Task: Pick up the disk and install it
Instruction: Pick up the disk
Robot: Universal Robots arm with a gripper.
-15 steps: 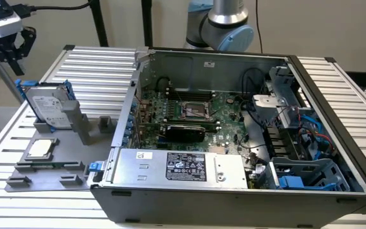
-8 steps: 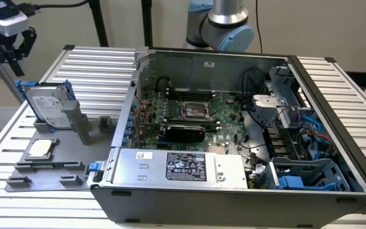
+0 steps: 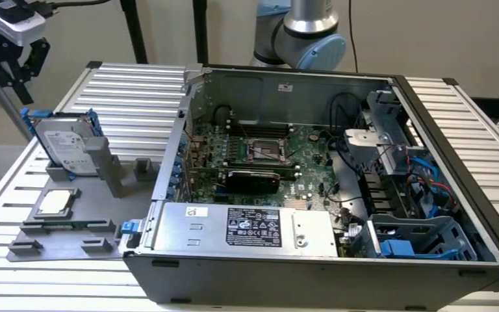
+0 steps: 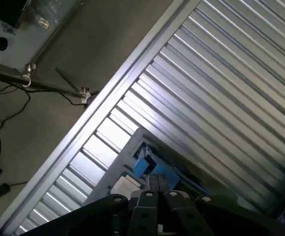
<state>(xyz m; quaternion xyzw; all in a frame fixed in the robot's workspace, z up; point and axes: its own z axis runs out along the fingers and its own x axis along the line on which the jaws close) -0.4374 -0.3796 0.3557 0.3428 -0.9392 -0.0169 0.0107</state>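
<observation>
Pincer (image 4: 157, 183) fingertips stand together in the wrist view, and nothing is between them. It hangs in the air outside the open computer case (image 3: 319, 273), above the disk (image 3: 63, 153) and apart from it.

Nearest in the exterior view is the slatted aluminium table (image 3: 59, 286) that carries the case. At the front wall of the case, inside it, lies the grey power supply (image 3: 245, 227) with a black label. A blue plastic drive cage (image 3: 423, 240) sits in the front corner of the case, on the exterior view's right.

Outside the case, on the exterior view's left, a grey fixture plate (image 3: 67, 244) lies on the table. On it rests a small square silver chip (image 3: 54, 203). A little farther back on the same plate is the disk. It stands on its edge, a little tilted, in a grey holder (image 3: 102, 162), with its white label showing and its blue frame around it. It is not inside the case.

Deeper in the case lies the green motherboard (image 3: 306, 146) with its processor socket (image 3: 267, 151). Behind the back wall of the case rises the base of the robot arm (image 3: 306, 32).
</observation>
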